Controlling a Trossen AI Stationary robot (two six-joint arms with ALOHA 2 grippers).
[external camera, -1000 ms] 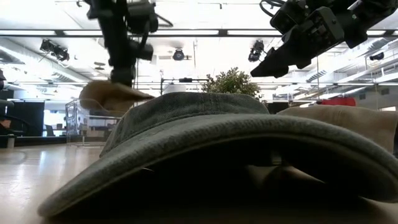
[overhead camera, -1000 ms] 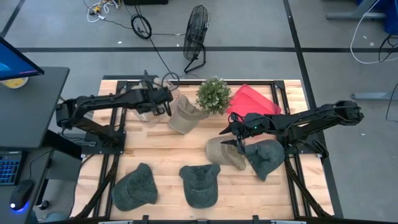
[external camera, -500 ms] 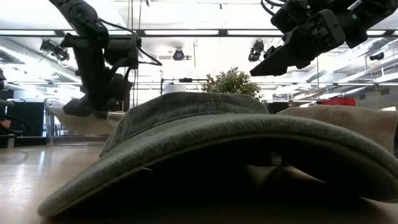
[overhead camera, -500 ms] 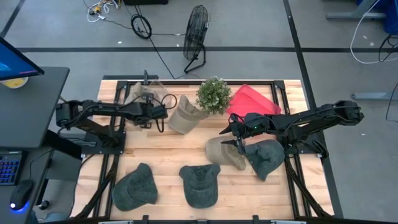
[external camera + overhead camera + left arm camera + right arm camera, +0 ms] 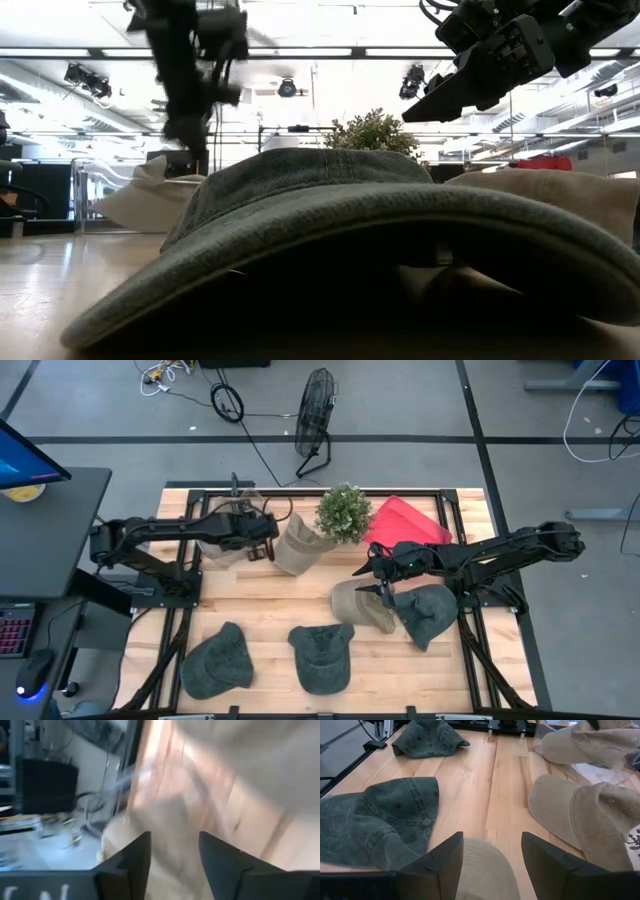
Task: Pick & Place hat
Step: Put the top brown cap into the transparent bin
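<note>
Hat [image 5: 225,542] released, left claw [image 5: 262,546] risen

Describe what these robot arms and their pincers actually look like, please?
Both arms are slim, dark, jointed limbs on black frames at the table's sides. The left gripper has black cable looping around its wrist. The right gripper tapers to two dark fingers, flat, angular wedges with slanted tips in its wrist view. No markings are readable.
</note>
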